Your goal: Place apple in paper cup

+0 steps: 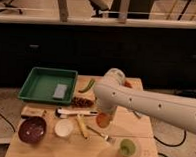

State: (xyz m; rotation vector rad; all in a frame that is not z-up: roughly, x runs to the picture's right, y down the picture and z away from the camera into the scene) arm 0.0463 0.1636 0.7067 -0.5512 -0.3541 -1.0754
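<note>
One short sideways carry left: apple to paper cup

Clenched on the apple [103,120], with the tool [103,117] hanging at the end of the white arm [150,103], over the middle of the worktop [133,128]. Held well clear of the wood. Paper cup [64,128] standing upright, mouth open, to the picture's left of the apple and slightly nearer the camera, close by but apart. Between the two: a yellow banana-like piece [82,126] lying lengthwise toward the camera, and a white-handled utensil [75,112] just behind. Likely needed: stay high enough to pass over these, travel left, settle over the rim before letting go. Cup barely wider than fruit, so centring probably matters.
</note>
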